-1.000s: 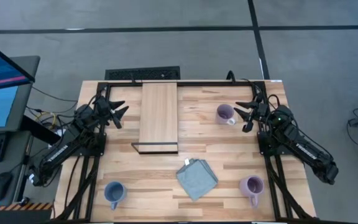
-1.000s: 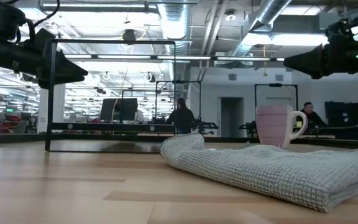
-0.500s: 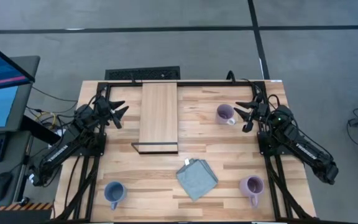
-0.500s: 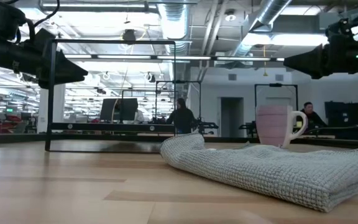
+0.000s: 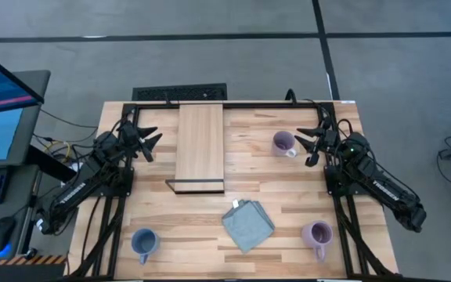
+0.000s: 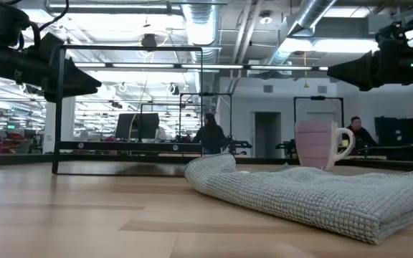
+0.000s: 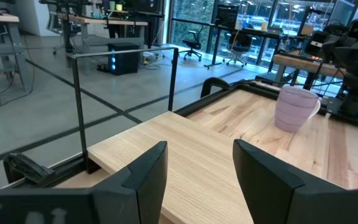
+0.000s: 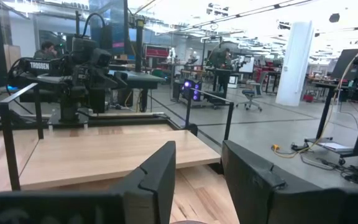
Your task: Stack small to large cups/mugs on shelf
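Observation:
Three mugs stand upright on their bases on the wooden table: a lilac one [image 5: 283, 143] at the far right, a second lilac one [image 5: 317, 233] at the near right, and a dusty blue one [image 5: 143, 243] at the near left. The light-wood shelf [image 5: 200, 147] stands left of centre, running near to far. Left of the shelf my left gripper [image 5: 149, 141] hangs open above the table, pointing level toward it. My right gripper [image 5: 310, 145] is open too, just right of the far lilac mug [image 7: 294, 107]. Nothing lies between either pair of fingers.
A folded grey-blue cloth [image 5: 248, 225] lies between the two near mugs and fills the foreground of the low view [image 6: 321, 190]. A black metal frame [image 5: 210, 104] runs along the table's far edge. A monitor and a keyboard stand beyond the table's left edge. People show in the room behind.

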`<action>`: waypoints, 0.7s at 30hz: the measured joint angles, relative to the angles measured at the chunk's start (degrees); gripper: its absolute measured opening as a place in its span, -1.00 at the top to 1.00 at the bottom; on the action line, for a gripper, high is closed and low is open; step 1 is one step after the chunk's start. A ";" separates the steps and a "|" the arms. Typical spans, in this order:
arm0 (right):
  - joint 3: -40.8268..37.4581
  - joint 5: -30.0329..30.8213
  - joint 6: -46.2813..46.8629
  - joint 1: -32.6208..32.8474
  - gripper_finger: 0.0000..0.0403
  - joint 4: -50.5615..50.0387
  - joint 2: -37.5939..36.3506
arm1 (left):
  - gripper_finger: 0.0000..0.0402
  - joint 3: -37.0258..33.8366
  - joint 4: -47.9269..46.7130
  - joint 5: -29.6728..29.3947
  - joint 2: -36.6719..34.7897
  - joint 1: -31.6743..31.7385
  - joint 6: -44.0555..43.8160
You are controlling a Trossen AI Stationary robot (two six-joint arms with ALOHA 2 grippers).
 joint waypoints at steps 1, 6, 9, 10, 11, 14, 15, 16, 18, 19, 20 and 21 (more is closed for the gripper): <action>0.00 -0.02 0.00 -0.02 0.24 0.02 0.02 | 0.14 -0.01 0.00 0.00 -0.02 0.02 0.00; 0.00 -0.02 3.16 0.00 0.24 0.01 0.00 | 0.14 -0.01 0.00 0.00 0.00 0.02 0.00; -0.01 -0.02 6.85 -0.01 0.24 0.01 0.02 | 0.14 -0.01 0.00 0.00 0.00 0.00 0.00; -0.02 -0.02 7.78 0.00 0.24 0.02 0.00 | 0.14 -0.01 -0.02 0.00 0.00 0.00 0.00; 0.00 -0.02 8.72 0.00 0.24 0.02 0.00 | 0.14 -0.01 0.00 0.00 0.00 0.01 0.00; -0.01 -0.02 10.89 -0.02 0.24 0.02 0.00 | 0.14 -0.01 0.00 0.00 0.00 0.02 0.00; -0.02 -0.02 10.99 0.00 0.24 0.01 0.00 | 0.14 -0.01 0.00 0.00 0.00 0.02 0.00; -0.02 -0.02 10.99 -0.02 0.23 0.02 0.02 | 0.14 -0.01 0.00 0.00 -0.01 0.02 0.00; -0.02 -0.02 10.99 0.00 0.23 0.02 0.02 | 0.14 -0.01 0.00 0.00 -0.01 0.00 0.00; -0.02 -0.02 10.99 0.00 0.23 0.02 0.00 | 0.14 -0.01 -0.02 0.00 -0.02 0.00 0.00; -0.01 -0.02 11.01 -0.01 0.23 0.02 0.00 | 0.14 0.00 0.00 0.00 -0.02 0.00 0.00; -0.02 -0.02 11.02 -0.01 0.24 0.02 0.01 | 0.14 -0.01 0.00 0.00 0.00 0.00 0.00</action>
